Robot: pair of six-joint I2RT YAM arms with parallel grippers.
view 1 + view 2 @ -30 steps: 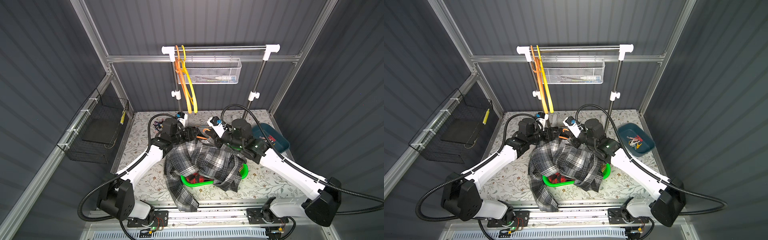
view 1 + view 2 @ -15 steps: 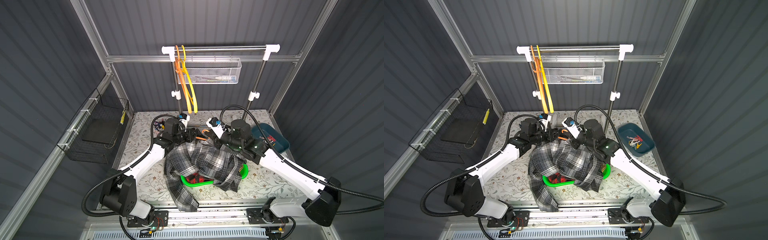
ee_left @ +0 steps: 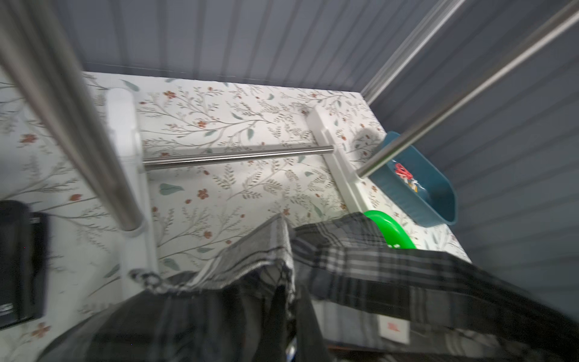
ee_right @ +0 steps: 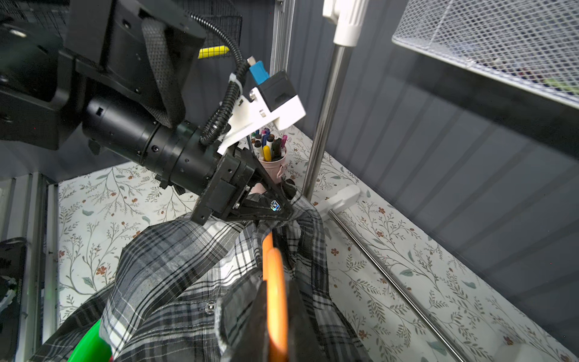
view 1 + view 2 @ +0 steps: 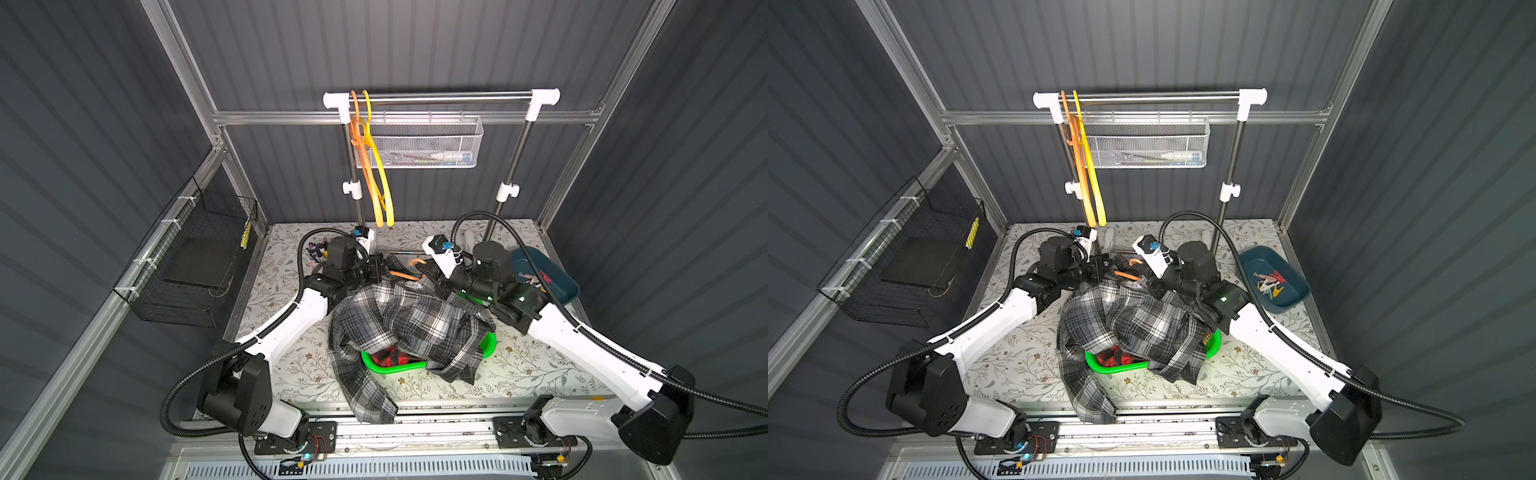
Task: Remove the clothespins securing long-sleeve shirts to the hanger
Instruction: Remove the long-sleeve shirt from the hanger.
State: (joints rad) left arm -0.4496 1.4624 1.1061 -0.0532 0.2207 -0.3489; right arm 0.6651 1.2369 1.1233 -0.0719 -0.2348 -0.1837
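Note:
A grey-black-white plaid long-sleeve shirt lies draped over a green basket, one sleeve trailing to the table's front edge. Its top is lifted on an orange hanger. My right gripper is shut on that hanger. My left gripper is shut on the shirt's fabric beside the hanger's neck. Cloth covers the spot, so I cannot tell whether a clothespin is there. Loose clothespins lie in the blue tray. A red-and-black shirt shows inside the basket.
The garment rack's posts and base bar stand just behind both grippers. An orange and a yellow hanger hang on its rail beside a mesh basket. A pen cup sits behind the left gripper. A black wire basket hangs on the left wall.
My left gripper has gone from open to shut at the shirt's top edge and shifted slightly toward the hanger. The right gripper and the hanger have shifted slightly to the right.

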